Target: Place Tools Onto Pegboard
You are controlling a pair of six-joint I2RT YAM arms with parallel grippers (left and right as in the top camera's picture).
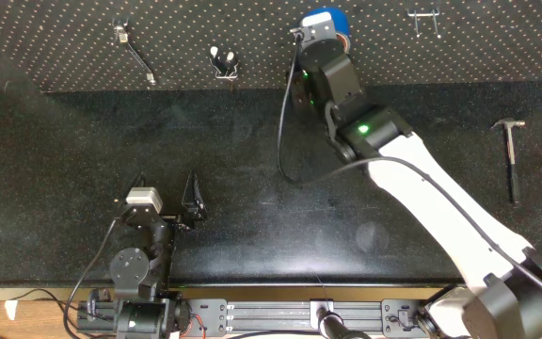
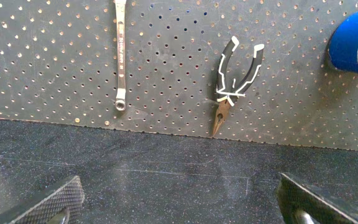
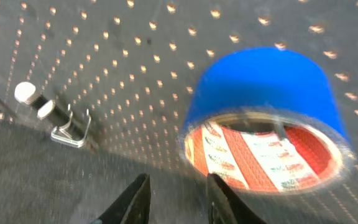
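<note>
The blue roll of adhesive tape (image 3: 263, 93) sits against the dark perforated pegboard (image 3: 104, 37), just beyond the right gripper (image 3: 173, 199), whose jaws stand narrowly apart and empty; the left gripper (image 2: 179, 205) hangs near the black table (image 1: 252, 217), jaws wide and empty; a black-handled steel hammer (image 1: 511, 155) lies at the table's right.

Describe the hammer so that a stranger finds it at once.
Start at the dark pegboard along the far side. Below its right end, the hammer lies flat on the black table. Unlike the wrench and pliers, it is not hung.
</note>
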